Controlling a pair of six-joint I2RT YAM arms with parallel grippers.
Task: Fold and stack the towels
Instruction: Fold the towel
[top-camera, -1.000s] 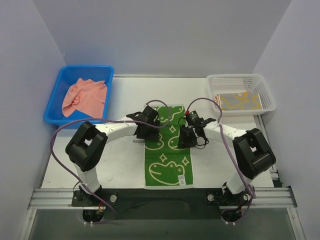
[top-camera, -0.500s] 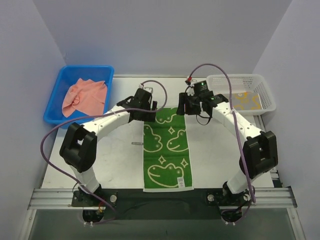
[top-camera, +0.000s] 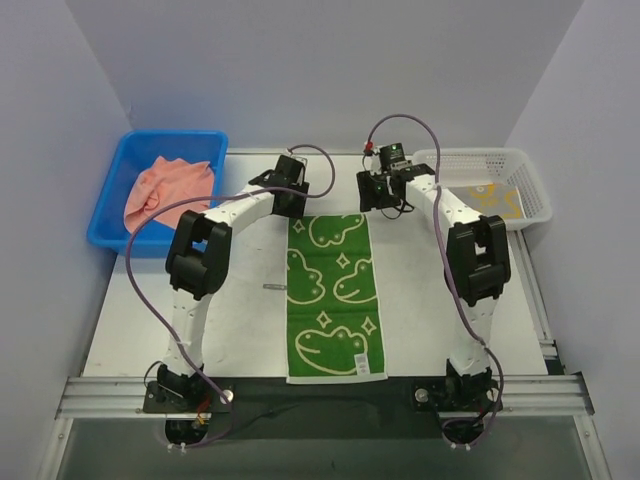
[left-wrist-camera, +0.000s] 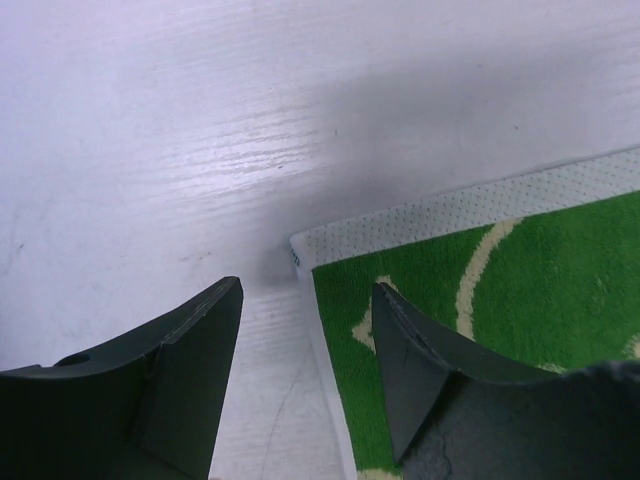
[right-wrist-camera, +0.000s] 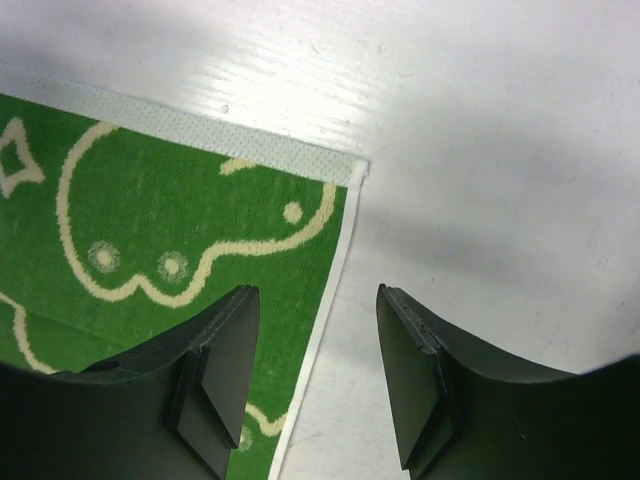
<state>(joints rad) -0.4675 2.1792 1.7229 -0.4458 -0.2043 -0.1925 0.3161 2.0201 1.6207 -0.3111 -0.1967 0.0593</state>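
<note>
A green towel (top-camera: 330, 295) with pale duck outlines lies flat and lengthwise on the table. Its far left corner (left-wrist-camera: 300, 245) shows in the left wrist view and its far right corner (right-wrist-camera: 355, 170) in the right wrist view. My left gripper (top-camera: 290, 200) hovers open at the far left corner, and the towel's side edge runs between its fingers (left-wrist-camera: 306, 285). Over the far right corner my right gripper (top-camera: 378, 195) also stands open, astride the right edge (right-wrist-camera: 317, 291). Neither gripper holds anything. A salmon-pink towel (top-camera: 170, 190) lies crumpled in the blue bin. A yellow towel (top-camera: 480, 203) rests folded in the white basket.
The blue bin (top-camera: 175, 137) stands at the far left of the table. At the far right, close beside the right arm, is the white basket (top-camera: 480, 155). Purple cables loop above both arms. Grey walls close in the back and both sides.
Both arms have moved from the middle of the green towel out to its far corners. The right jaws have widened. The towel lies as before.
</note>
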